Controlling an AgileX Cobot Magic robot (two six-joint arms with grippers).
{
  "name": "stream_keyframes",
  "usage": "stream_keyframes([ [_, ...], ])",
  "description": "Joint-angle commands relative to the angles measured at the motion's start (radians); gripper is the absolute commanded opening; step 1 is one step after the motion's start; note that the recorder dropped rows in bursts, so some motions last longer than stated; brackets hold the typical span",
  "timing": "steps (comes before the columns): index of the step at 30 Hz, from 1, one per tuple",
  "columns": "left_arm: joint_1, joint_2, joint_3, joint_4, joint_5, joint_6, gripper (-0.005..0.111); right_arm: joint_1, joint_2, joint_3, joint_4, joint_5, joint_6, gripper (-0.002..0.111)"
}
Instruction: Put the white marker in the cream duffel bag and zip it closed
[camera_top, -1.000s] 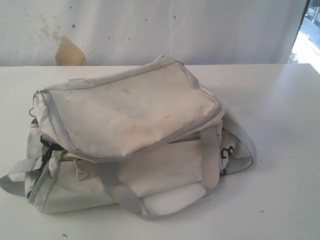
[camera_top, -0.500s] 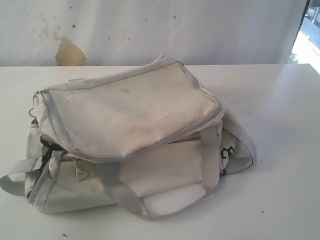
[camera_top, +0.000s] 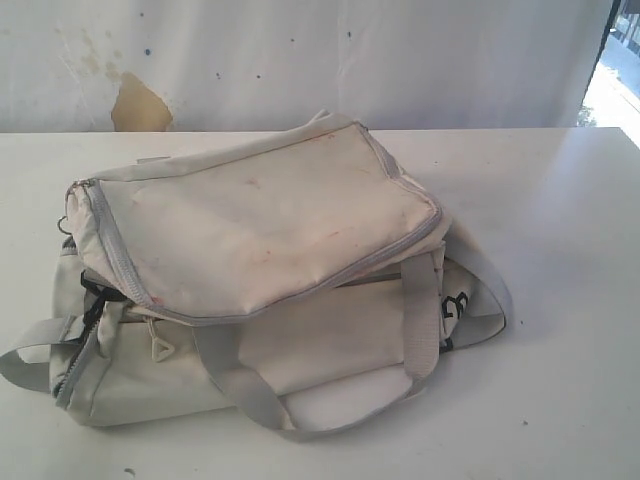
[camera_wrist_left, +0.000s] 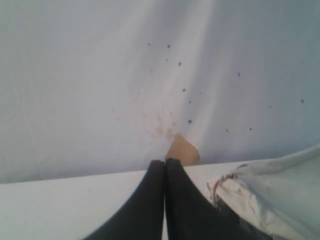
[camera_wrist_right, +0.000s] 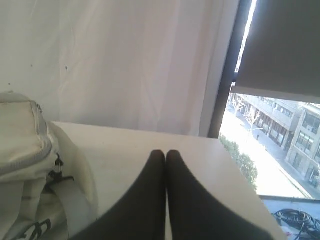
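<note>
large soft cream duffel bag (camera_top: 270, 230), faintly stained with reddish streaks, slumped in the middle of the white counter (camera_top: 560, 250). top panel down, edged by a grey zipper (camera_top: 110, 245); pale grey webbing straps (camera_top: 420, 310) draped over the front and trailing onto the counter. inside hidden, contents impossible to tell. left gripper (camera_wrist_left: 165, 162) clenched tip to tip, holding nothing, near the bag's end with the metal ring (camera_wrist_left: 216, 187). right gripper (camera_wrist_right: 165, 152) likewise clenched and empty, near the opposite end.

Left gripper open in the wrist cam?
No, the left gripper shows its two black fingers pressed together along their length, with nothing between them.
</note>
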Motion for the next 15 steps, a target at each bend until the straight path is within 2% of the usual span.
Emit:
stream_keyframes([
  [1, -0.004, -0.004, 0.124, 0.006, -0.107, -0.034, 0.000, 0.000, -0.005, 0.043, -0.007, 0.051, 0.010, 0.000],
  [2, -0.004, -0.004, 0.124, 0.006, -0.010, -0.035, 0.000, 0.000, -0.005, 0.043, -0.007, 0.063, 0.012, 0.000],
  [3, -0.004, -0.004, 0.124, 0.002, 0.000, -0.036, 0.000, 0.000, -0.005, 0.043, -0.005, 0.056, 0.028, 0.000],
  [15, -0.004, -0.004, 0.124, -0.017, 0.000, -0.030, 0.000, 0.000, -0.005, 0.043, -0.005, 0.057, 0.048, 0.000],
])
